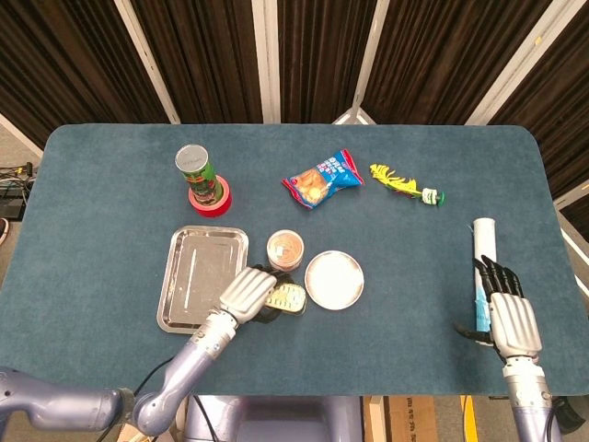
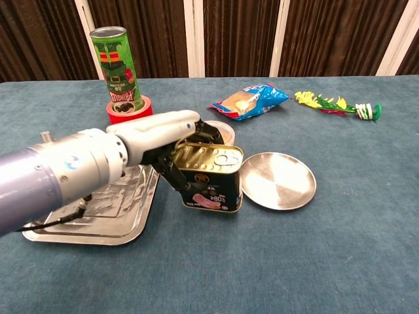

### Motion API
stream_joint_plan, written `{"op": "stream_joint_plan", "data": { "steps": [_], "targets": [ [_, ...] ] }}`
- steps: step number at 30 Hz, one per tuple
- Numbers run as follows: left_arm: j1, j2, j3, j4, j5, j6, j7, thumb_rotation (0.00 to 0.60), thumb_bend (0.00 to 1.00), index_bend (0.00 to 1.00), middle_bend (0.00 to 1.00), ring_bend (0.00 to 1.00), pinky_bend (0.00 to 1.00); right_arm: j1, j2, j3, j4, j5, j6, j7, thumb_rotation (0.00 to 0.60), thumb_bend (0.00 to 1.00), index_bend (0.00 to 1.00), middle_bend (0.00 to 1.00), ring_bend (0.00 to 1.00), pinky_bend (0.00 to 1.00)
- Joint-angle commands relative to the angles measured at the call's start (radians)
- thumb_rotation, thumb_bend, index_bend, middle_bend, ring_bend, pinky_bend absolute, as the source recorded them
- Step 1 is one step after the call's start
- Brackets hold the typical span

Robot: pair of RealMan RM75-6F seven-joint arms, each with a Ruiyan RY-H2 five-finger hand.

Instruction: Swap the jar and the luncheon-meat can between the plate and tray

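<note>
The left hand (image 2: 171, 147) grips one luncheon-meat can (image 2: 211, 177) between one empty tray (image 1: 198, 276) and one empty plate (image 1: 334, 279), just in front of the single jar (image 1: 285, 250). The right hand (image 1: 504, 313) is held above the table (image 1: 110, 184), fingers straight, holding nothing, beside one white tube (image 1: 485, 244).

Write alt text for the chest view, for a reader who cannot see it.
The robot's left hand holds a luncheon-meat can between a metal tray and a round metal plate on a blue table. A jar sits partly hidden behind the can. Farther back are a green canister on red tape, a snack bag and a yellow-green toy.
</note>
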Motion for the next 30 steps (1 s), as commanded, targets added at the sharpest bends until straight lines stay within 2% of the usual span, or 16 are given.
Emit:
{"op": "stream_joint_plan", "data": {
  "steps": [1, 7, 12, 17, 19, 24, 27, 30],
  "targets": [
    [-0.010, -0.015, 0.013, 0.014, -0.010, 0.016, 0.030, 0.600, 0.49, 0.38, 0.35, 0.29, 0.27, -0.002, 0.003, 0.001, -0.001, -0.002, -0.003, 0.002, 0.600, 0.00, 0.00, 0.00, 0.00, 0.00],
    [-0.020, -0.002, 0.029, -0.016, -0.063, 0.041, 0.116, 0.600, 0.27, 0.33, 0.22, 0.18, 0.20, -0.006, 0.006, 0.010, -0.003, 0.012, -0.012, 0.007, 0.600, 0.00, 0.00, 0.00, 0.00, 0.00],
    [-0.032, 0.030, 0.033, -0.080, -0.148, 0.068, 0.201, 0.600, 0.10, 0.25, 0.11, 0.05, 0.13, -0.008, 0.008, 0.014, -0.007, 0.015, -0.018, 0.003, 0.600, 0.00, 0.00, 0.00, 0.00, 0.00],
    [-0.036, 0.054, 0.017, -0.148, -0.173, 0.099, 0.213, 0.600, 0.06, 0.24, 0.07, 0.03, 0.12, -0.012, 0.007, 0.021, -0.010, 0.023, -0.015, -0.005, 0.600, 0.00, 0.00, 0.00, 0.00, 0.00],
    [-0.027, 0.070, 0.006, -0.188, -0.142, 0.110, 0.179, 0.600, 0.06, 0.24, 0.07, 0.03, 0.12, -0.014, 0.006, 0.023, -0.010, 0.024, -0.014, -0.007, 0.600, 0.00, 0.00, 0.00, 0.00, 0.00],
    [0.015, 0.124, 0.001, -0.264, 0.019, 0.176, 0.091, 0.600, 0.06, 0.23, 0.07, 0.03, 0.12, -0.017, 0.007, 0.027, -0.013, 0.023, -0.015, -0.002, 0.600, 0.00, 0.00, 0.00, 0.00, 0.00],
    [0.032, 0.127, -0.014, -0.218, 0.123, 0.214, 0.021, 0.600, 0.06, 0.23, 0.07, 0.02, 0.12, -0.018, 0.007, 0.029, -0.012, 0.022, -0.017, -0.001, 0.600, 0.00, 0.00, 0.00, 0.00, 0.00],
    [0.015, 0.107, -0.053, -0.116, 0.133, 0.202, -0.024, 0.600, 0.06, 0.22, 0.03, 0.01, 0.07, -0.018, 0.006, 0.029, -0.010, 0.018, -0.020, 0.002, 0.600, 0.00, 0.00, 0.00, 0.00, 0.00]
  ]
}}
